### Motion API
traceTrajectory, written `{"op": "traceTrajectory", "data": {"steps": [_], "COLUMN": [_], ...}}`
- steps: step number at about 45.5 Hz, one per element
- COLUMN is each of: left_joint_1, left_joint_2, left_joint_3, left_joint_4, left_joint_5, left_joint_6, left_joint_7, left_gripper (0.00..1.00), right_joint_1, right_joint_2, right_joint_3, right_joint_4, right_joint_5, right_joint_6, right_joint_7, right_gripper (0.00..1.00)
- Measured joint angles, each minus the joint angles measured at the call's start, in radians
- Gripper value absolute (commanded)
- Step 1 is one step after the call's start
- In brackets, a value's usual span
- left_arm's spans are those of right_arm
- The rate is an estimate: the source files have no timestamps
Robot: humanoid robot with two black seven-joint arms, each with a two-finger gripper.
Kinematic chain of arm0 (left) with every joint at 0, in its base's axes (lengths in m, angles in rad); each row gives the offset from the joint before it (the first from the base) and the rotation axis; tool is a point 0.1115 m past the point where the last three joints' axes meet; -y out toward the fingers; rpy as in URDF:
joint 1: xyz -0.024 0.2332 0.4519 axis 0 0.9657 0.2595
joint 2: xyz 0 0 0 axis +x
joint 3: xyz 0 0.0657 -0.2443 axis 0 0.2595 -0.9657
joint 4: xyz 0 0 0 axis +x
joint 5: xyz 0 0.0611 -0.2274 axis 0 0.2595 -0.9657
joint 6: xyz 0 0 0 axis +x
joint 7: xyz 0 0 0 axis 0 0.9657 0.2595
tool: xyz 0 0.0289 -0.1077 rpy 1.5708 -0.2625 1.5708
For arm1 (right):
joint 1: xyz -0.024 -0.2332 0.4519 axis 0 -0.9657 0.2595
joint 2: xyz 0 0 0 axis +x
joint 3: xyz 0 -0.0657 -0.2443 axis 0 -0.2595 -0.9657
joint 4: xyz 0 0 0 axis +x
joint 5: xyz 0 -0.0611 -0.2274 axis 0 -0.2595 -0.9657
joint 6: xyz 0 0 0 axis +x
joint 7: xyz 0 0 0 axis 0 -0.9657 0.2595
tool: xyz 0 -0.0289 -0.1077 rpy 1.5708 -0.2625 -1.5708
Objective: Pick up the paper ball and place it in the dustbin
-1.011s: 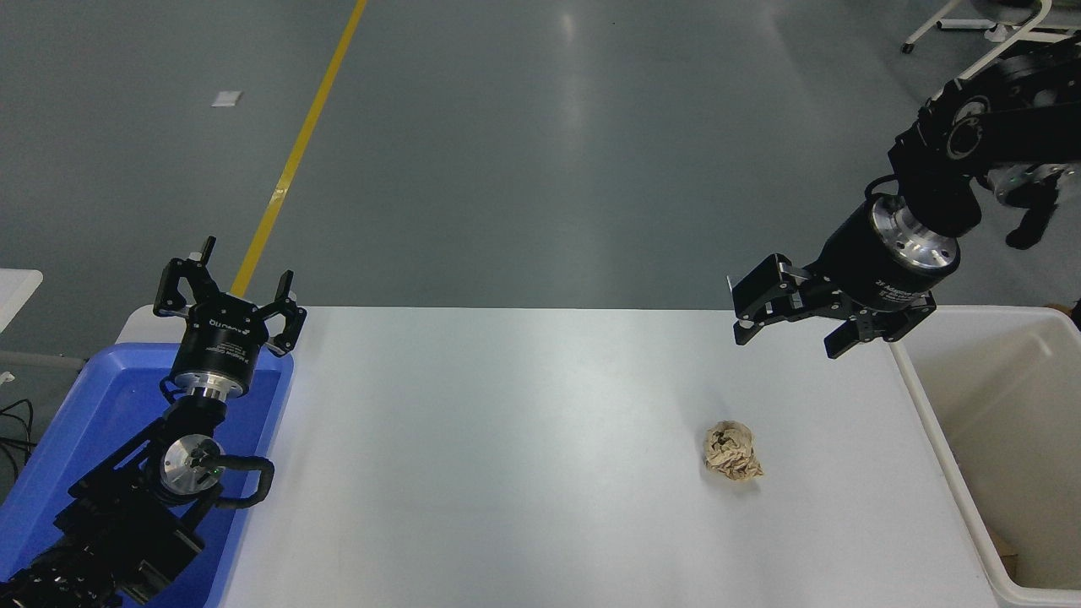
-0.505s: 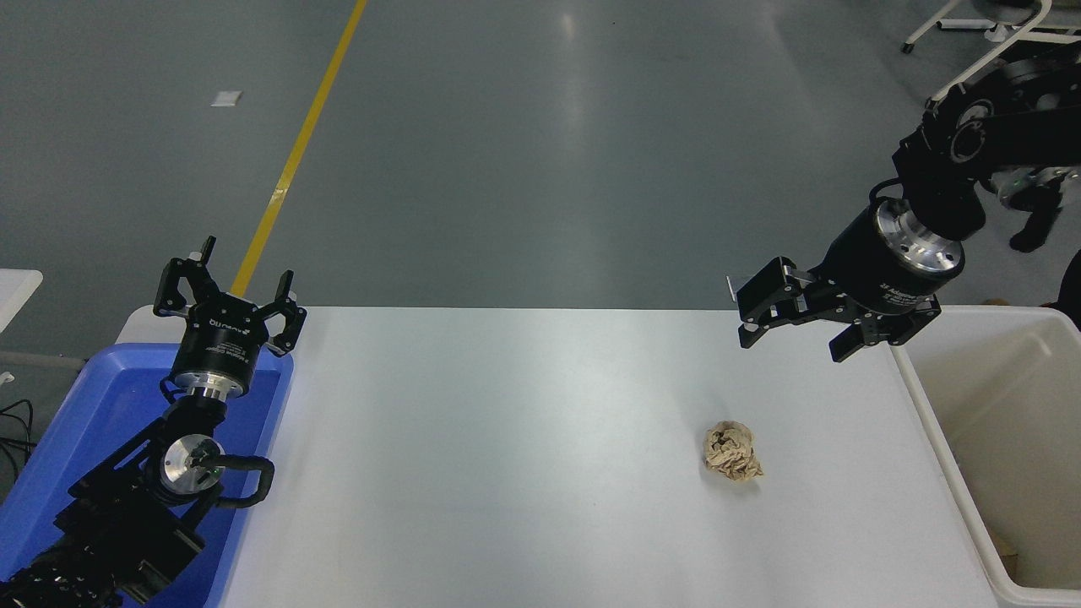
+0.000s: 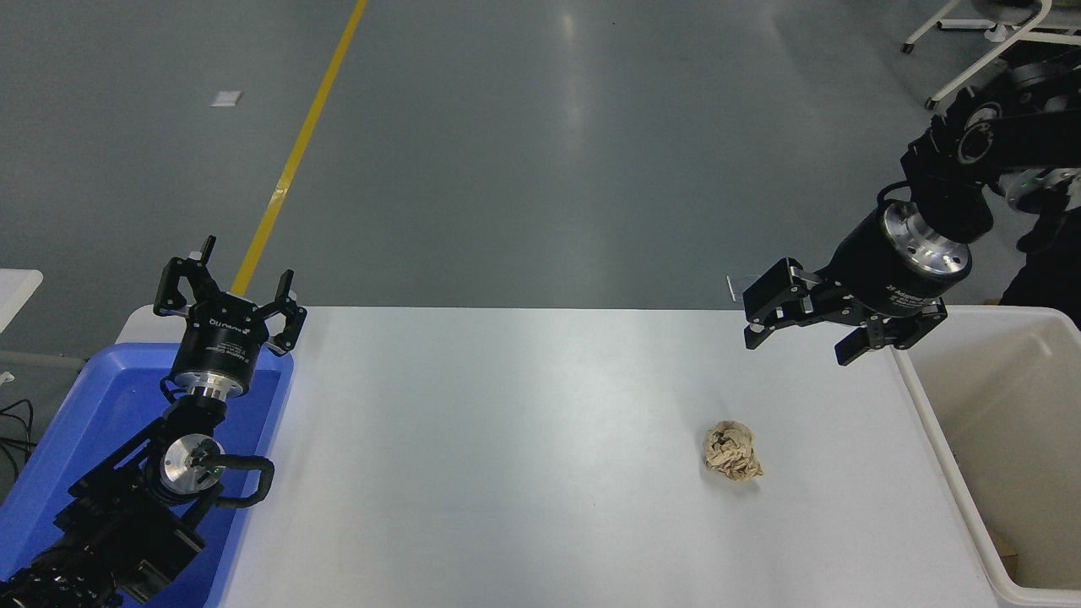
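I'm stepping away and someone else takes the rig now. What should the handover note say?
Right gripper: open, empty, in the air over the table's far right, beyond the paper ball.
Left gripper: open, parked above the blue tray.
Paper ball lies free on the table; dustbin stands at the right edge.
Done: nothing grasped yet.
Left: descend, grasp the ball, drop it in the dustbin.

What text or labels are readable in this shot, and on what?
Left gripper: white brand print on the body, seen upside down, too blurred to read with confidence.
Right gripper: white print on the black collar, starts like "2F", the rest too small to read.
Paper ball, dustbin, blue tray, table: no text visible.
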Motion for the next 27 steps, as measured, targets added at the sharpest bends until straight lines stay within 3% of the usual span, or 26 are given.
{"op": "traceTrajectory", "data": {"steps": [16,27], "left_joint_1": [0.0,0.0], "left_joint_2": [0.0,0.0], "left_joint_3": [0.0,0.0], "left_joint_4": [0.0,0.0], "left_joint_5": [0.0,0.0], "left_joint_6": [0.0,0.0], "left_joint_7": [0.002,0.002], "left_gripper": [0.98,0.98], "right_joint_1": [-0.087,-0.208], "right_joint_2": [0.0,0.025], "right_joint_3": [-0.005,0.0], "right_joint_4": [-0.039,-0.09], "right_joint_5": [-0.002,-0.003], "right_joint_6": [-0.043,-0.179], "right_joint_7": [0.0,0.0], "right_gripper": [1.0,1.0]}}
